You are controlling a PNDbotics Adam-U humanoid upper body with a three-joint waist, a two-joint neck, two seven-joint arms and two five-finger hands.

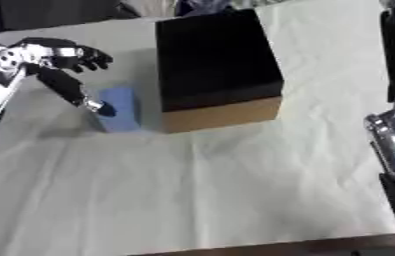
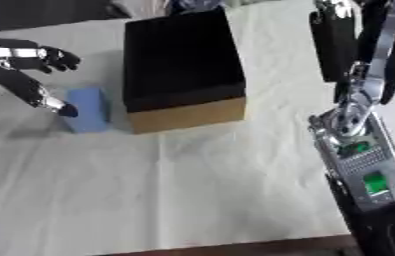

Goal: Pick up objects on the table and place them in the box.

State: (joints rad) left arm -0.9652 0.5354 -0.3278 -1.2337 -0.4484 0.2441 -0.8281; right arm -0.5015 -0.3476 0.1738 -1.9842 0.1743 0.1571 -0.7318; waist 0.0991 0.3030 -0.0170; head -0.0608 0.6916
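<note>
A light blue block [image 1: 122, 111] lies on the white cloth, close against the left side of the box [image 1: 222, 113]. The box is cardboard with a black lid and is closed at the top. My left hand [image 1: 56, 54] hovers at the upper left of the block with its fingers spread. The thumb [image 1: 82, 95] reaches down, and its tip hovers above the block's left part. Nothing is held in it. My right hand [image 2: 333, 47] stands at the right edge, fingers straight and pointing up, holding nothing, well to the right of the box.
The white cloth [image 1: 218, 190] covers the table down to its front edge [image 1: 262, 247]. My right forearm [image 2: 362, 165] rises along the right side. Dark shapes lie beyond the table's far edge.
</note>
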